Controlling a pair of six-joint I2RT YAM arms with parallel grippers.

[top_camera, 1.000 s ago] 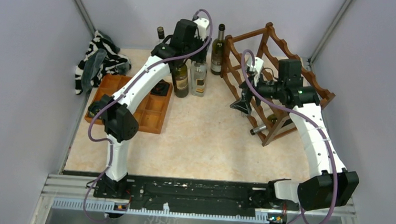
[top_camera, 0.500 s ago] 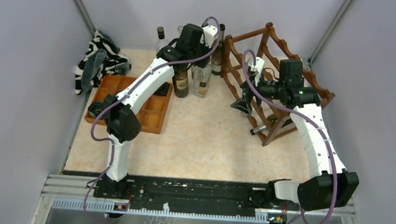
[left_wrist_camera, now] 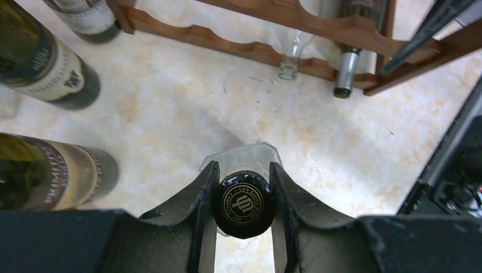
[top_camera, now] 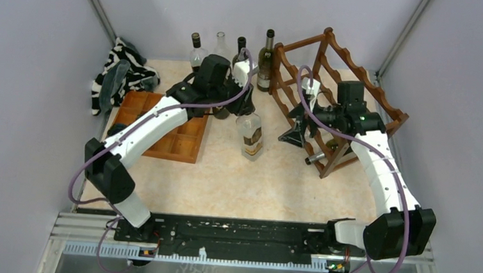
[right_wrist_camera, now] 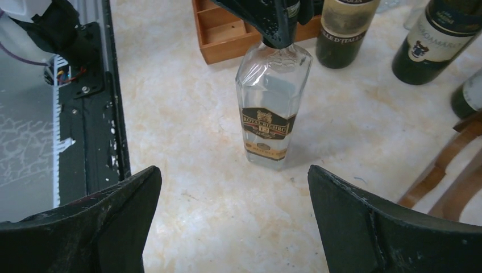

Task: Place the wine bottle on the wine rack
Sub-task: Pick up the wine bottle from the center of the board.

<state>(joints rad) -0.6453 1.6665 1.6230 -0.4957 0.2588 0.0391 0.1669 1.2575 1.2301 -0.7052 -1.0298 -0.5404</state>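
Note:
A clear square wine bottle (top_camera: 252, 137) with a black cap (left_wrist_camera: 244, 203) and gold label (right_wrist_camera: 267, 129) stands slightly tilted in the middle of the table. Whether its base touches the top I cannot tell. My left gripper (top_camera: 248, 109) (left_wrist_camera: 243, 181) is shut on its neck from above, one finger on each side of the cap. The dark reddish-brown wine rack (top_camera: 354, 62) (left_wrist_camera: 256, 50) stands at the back right. My right gripper (top_camera: 292, 132) (right_wrist_camera: 233, 170) hangs open in front of the rack, facing the bottle, with nothing between its fingers.
Several dark bottles (top_camera: 267, 60) stand along the back wall. An orange-brown compartment tray (top_camera: 176, 139) lies left, with a zebra-striped cloth (top_camera: 119, 71) behind it. A bottle (top_camera: 318, 157) (left_wrist_camera: 347, 67) lies in the rack's lowest tier, neck pointing outward.
My left gripper closed on the clear bottle among the back group and carried it forward, toward the middle of the table. The right arm barely shifted.

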